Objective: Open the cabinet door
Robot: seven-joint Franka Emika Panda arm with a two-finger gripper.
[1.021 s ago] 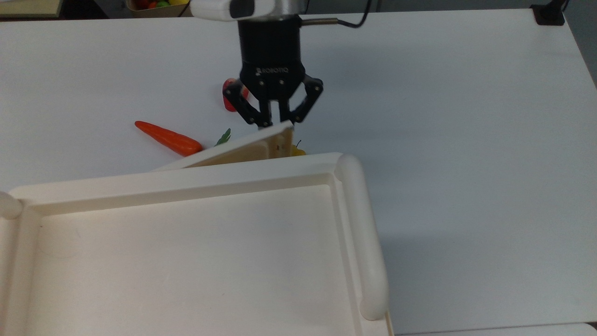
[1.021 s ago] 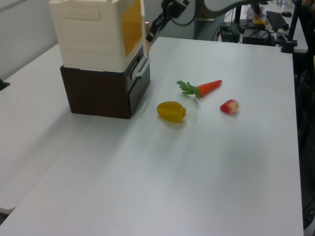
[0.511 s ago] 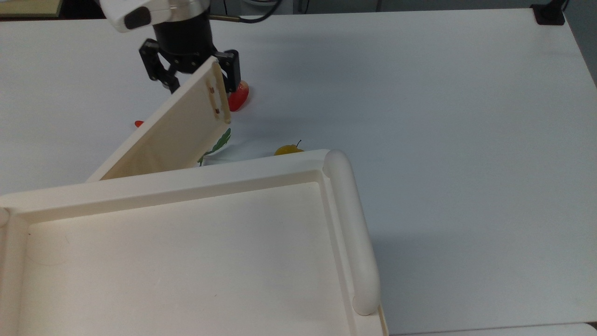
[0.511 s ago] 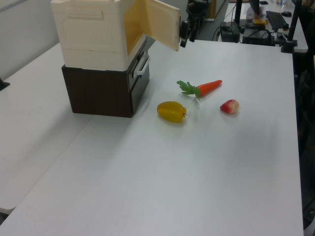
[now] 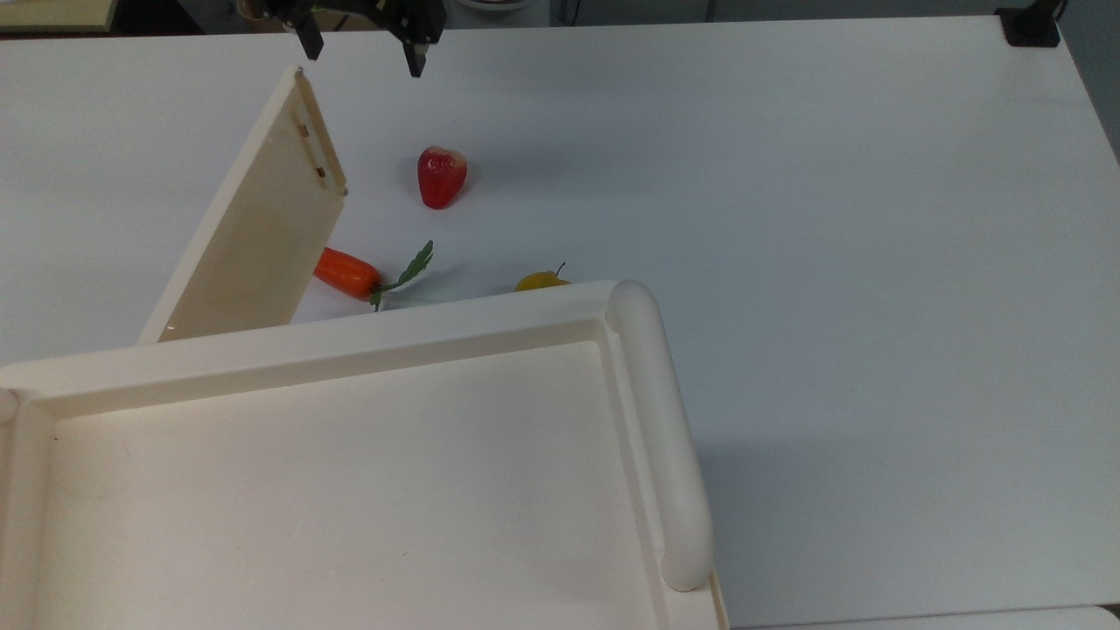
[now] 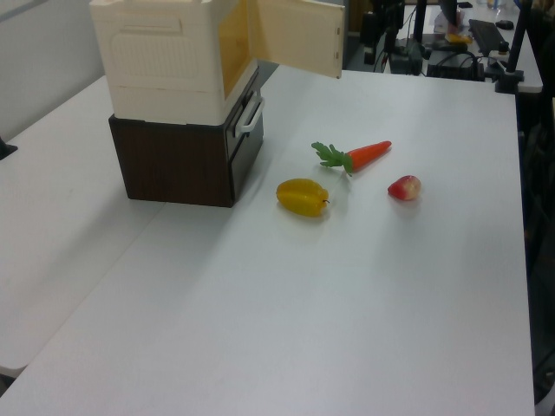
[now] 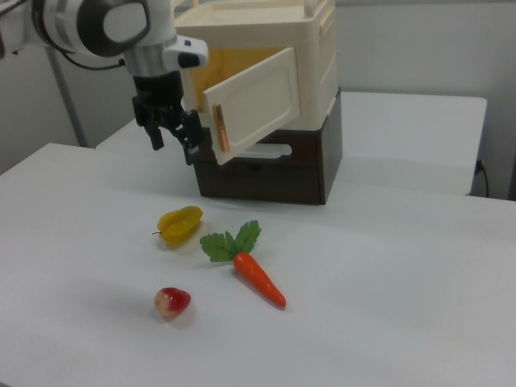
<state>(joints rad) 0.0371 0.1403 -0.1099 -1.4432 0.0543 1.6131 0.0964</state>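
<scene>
I see the door [image 7: 258,103] swung wide out from the cabinet [image 7: 310,56]. My claw [image 7: 172,135] hangs released just beside its free edge, touching nothing, above the bench [image 7: 387,322].

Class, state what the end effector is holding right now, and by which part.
Nothing. The end effector is open and apart from the cabinet door, beside its handle edge.
</scene>
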